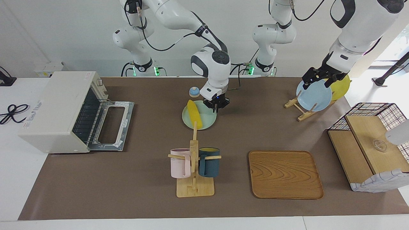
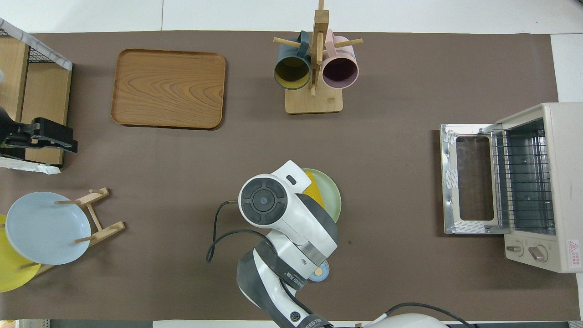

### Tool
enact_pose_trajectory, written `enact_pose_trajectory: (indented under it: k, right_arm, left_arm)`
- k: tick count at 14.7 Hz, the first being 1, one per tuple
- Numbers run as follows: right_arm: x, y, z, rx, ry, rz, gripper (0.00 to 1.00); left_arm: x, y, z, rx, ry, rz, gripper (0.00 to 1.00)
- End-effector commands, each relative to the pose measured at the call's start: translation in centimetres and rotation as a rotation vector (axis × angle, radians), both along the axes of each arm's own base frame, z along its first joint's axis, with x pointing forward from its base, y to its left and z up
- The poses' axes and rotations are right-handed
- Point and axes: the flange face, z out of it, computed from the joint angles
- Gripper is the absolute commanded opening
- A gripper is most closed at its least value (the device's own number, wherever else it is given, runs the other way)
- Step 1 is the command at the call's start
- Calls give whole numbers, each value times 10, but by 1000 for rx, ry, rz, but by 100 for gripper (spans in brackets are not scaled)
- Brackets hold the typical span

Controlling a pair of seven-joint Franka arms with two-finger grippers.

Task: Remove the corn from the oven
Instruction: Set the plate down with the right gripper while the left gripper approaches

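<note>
The yellow corn [image 1: 194, 117] lies on a pale green plate [image 1: 209, 124] in the middle of the table, outside the oven. In the overhead view only a strip of the corn [image 2: 315, 191] and the plate's rim [image 2: 332, 197] show past my right arm. My right gripper [image 1: 218, 107] hangs empty just over the plate's edge, beside the corn. The off-white oven [image 1: 54, 108] stands at the right arm's end with its door [image 1: 110, 126] folded down flat; its rack [image 2: 524, 177] is bare. My left gripper [image 1: 319, 80] waits raised and open near the plate rack.
A mug rack [image 1: 194, 166] with a pink mug and a dark blue mug stands farther from the robots than the plate. A wooden tray [image 1: 284, 174] lies beside it. A plate rack with a blue plate [image 1: 314, 95] and a yellow plate, a wooden box with a wire basket [image 1: 370, 143], and a small blue round object [image 1: 194, 92] are also present.
</note>
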Motion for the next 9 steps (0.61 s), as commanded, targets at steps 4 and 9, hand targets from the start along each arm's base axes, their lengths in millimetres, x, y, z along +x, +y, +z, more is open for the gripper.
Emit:
enact_pose_trajectory:
  k: [4,9]
  right_arm:
    - [33,-38,32,8,30,32,24]
    - [57,-129,39,-71,115,41,0]
  left_arm:
    - [-9,-5,-5,-13,-16,-9,100]
    - [-30,-55,-33,-9,-31,34,100]
